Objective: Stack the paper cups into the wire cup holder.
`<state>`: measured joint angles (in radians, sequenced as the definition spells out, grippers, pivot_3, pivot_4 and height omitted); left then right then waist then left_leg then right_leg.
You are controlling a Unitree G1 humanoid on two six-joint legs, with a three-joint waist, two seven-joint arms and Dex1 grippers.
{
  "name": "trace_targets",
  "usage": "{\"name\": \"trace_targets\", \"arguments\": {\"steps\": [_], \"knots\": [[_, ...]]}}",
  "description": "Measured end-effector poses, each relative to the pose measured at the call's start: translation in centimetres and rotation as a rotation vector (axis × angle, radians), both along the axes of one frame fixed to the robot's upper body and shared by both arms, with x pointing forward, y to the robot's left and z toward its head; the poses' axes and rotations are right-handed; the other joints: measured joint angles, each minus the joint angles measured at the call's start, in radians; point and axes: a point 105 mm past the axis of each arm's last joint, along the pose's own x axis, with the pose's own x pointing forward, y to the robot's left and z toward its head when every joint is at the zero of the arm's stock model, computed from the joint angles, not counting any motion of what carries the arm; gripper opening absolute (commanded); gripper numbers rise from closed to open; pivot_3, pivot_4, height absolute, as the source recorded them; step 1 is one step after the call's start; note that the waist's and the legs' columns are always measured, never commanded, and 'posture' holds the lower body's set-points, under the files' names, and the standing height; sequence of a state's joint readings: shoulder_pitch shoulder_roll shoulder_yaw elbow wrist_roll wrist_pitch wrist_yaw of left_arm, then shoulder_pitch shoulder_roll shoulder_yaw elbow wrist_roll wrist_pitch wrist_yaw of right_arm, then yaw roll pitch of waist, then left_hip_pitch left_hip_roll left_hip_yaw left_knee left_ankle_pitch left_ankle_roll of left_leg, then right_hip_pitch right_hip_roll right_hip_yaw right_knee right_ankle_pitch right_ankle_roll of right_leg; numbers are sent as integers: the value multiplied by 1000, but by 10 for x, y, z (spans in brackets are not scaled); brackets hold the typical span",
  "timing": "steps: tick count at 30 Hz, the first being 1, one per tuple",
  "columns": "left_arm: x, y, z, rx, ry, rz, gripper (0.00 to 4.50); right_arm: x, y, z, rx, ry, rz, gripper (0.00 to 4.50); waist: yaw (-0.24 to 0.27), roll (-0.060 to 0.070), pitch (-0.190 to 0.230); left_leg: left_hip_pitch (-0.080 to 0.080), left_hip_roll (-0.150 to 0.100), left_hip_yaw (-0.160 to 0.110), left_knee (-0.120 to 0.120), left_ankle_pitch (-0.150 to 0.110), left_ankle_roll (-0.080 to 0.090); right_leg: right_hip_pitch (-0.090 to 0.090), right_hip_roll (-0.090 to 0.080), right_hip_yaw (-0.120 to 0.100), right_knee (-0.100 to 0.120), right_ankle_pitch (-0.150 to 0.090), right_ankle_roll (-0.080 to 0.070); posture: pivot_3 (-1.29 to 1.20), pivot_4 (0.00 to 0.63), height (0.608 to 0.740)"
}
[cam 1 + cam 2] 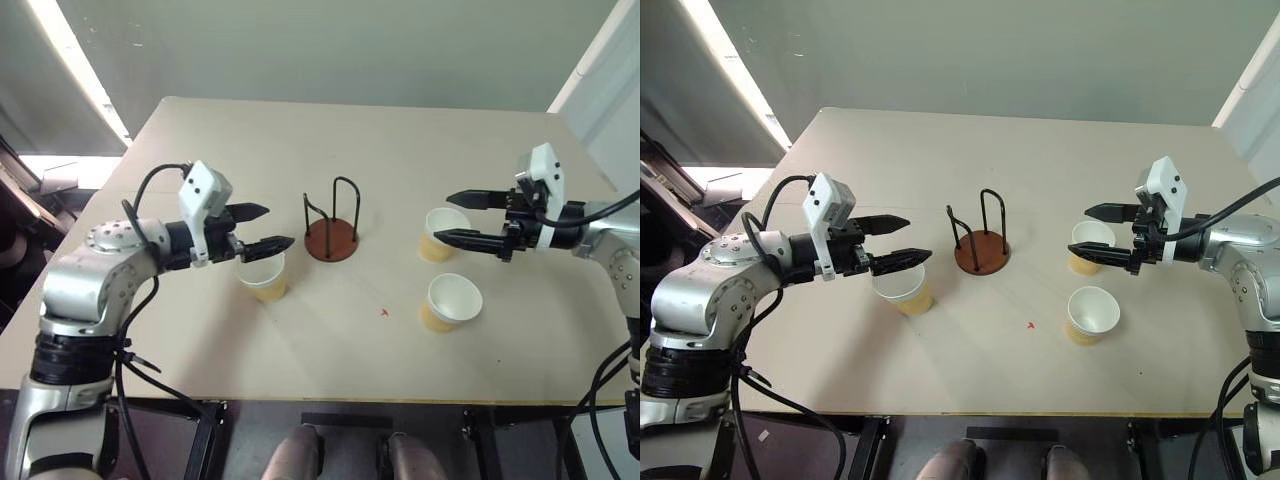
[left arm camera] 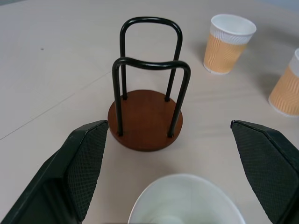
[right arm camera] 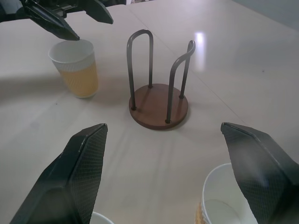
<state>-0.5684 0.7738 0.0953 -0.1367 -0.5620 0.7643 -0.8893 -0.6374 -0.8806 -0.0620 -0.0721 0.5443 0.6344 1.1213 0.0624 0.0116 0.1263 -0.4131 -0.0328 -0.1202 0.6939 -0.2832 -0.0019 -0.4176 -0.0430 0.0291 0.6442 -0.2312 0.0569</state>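
You had a pale beige tabletop [image 1: 380,150] with wide bare room on its far half and along the near edge; nothing stood close to any edge. The wire cup holder, a round reddish-brown disc base with two upright black wire loops [image 1: 332,232], stood near the table's middle and held no cup; bare table lay all around it. The three small tapered tan-yellow paper cups with white rims all stood upright on the table; one [image 1: 263,276] was left of the holder and slightly nearer, one [image 1: 441,232] was right of it, and one [image 1: 451,301] was nearer you on that right side, apart from the second. Your left gripper [image 1: 265,228] hung over the left cup, its two black fingers spread wide and gripping nothing; your right gripper [image 1: 457,219] hung over the farther right cup, fingers likewise wide apart and empty. A small red mark [image 1: 384,312] lay on the table between the near cups.
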Motion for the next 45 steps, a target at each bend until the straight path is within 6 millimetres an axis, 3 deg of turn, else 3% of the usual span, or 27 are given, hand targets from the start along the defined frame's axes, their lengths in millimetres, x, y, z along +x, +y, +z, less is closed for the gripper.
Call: {"name": "trace_targets", "arguments": {"steps": [8, 18, 30, 45], "knots": [[4, -12, 4, -22, -21, -31, 4485, -2, -5, 4, -27, -15, -15, 4034, 1, 0, 0, 0, 0, 0, 1, 0, 0, 0, 0, 0, 0, 0, 0, 0, 150, 740], [18, -25, -15, 16, 30, -39, 4485, -4, -5, 3, -34, -17, -19, 4034, 1, 0, 0, 0, 0, 0, 1, 0, 0, 1, 0, 0, 0, 0, 0, 0, 150, 740], [35, -33, -23, 34, 27, -26, 4485, -7, -10, 6, -28, -33, -45, 4034, 2, 0, 0, 0, 0, 0, 1, 0, 0, 1, 0, 0, 0, 0, 0, 0, 150, 740], [49, -62, -28, 37, 25, -100, 4485, -8, -10, 6, -33, -40, -58, 4034, 5, 0, 0, 0, 0, 0, 1, 0, 0, 1, 0, 0, 1, 0, 0, 0, 150, 740]]}}
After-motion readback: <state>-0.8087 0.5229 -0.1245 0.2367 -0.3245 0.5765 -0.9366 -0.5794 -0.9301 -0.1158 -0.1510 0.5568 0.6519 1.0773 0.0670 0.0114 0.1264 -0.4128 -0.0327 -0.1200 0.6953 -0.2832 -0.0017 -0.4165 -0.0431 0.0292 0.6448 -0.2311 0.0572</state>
